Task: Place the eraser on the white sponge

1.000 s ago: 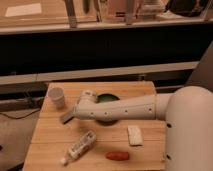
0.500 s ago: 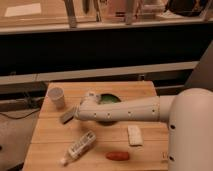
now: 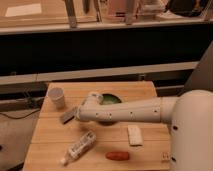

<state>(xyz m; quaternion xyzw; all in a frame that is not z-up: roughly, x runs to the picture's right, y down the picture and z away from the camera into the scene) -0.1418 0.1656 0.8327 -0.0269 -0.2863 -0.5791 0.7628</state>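
A: What lay closest to us on the tabletop?

B: Along the near edge we saw a red sausage-shaped thing. To its left a white printed tube lay at a slant. By the near right corner there was a small pale thing, too small for us to make out.

A: And the white sponge?

B: We found the white sponge a little farther in, lying flat to the right of the middle, just beyond the red thing.

A: Where was the arm?

B: The white arm reached across the tabletop from the right, passing just beyond the sponge. Its end effector sat at the left end, low over the wood and right at the eraser. We could not tell whether the end effector was open or closed, nor whether it touched the eraser.

A: So where was the eraser, exactly?

B: We saw it lying on the left part of the tabletop, between the tube and the white cup, well apart from the sponge.

A: Anything farther back?

B: A green bowl sat behind the arm, partly hidden by it. The cup stood upright near the far left corner. Beyond the tabletop we saw a dark wall.
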